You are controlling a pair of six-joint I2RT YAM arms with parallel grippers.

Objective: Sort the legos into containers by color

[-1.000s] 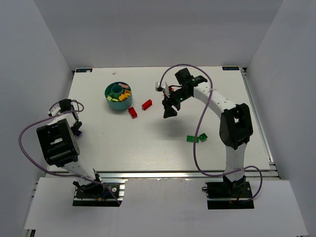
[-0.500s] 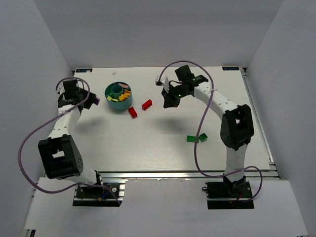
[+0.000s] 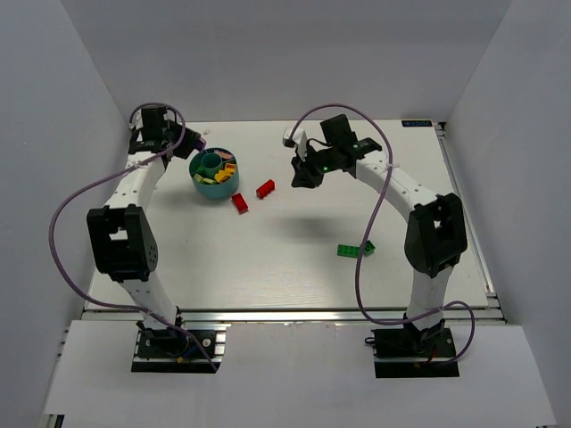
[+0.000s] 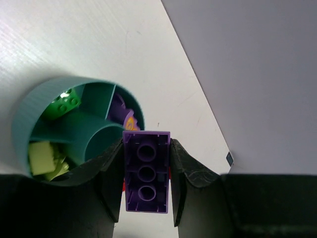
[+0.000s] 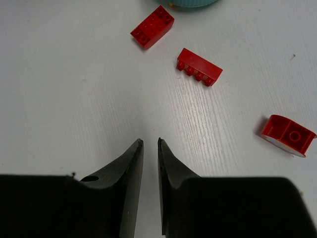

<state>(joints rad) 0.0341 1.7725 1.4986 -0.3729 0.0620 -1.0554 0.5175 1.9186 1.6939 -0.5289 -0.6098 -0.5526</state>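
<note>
A small blue sticker (image 3: 415,123) sits at a far corner of the tabletop (image 3: 294,267); its print is too small to read.

The left arm (image 3: 134,192) reaches far forward and bends inward at the wrist. The left jaws are pinching a purple brick (image 4: 146,171) by its long sides, its hollow underside facing the wrist camera. Just ahead of and below these jaws stands the teal cup (image 4: 20,124). The held brick hangs by its far left rim, beside the central tube (image 4: 106,141). Beyond the brick's tip is a compartment holding purple pieces (image 4: 119,106). To the left of the jaws, other compartments hold a green brick (image 4: 67,103) and a yellow-green one (image 4: 42,153).

The right arm (image 3: 393,183) arches forward and to the left, wrist pointing down at the tabletop. The right jaws are only slightly spread, with nothing between them. Ahead of them lie two red bricks (image 5: 152,27) (image 5: 199,67), apart from each other. A third red piece (image 5: 288,135) lies off to their right, hollow side showing. Two green bricks (image 3: 357,249) rest well behind the right jaws.
</note>
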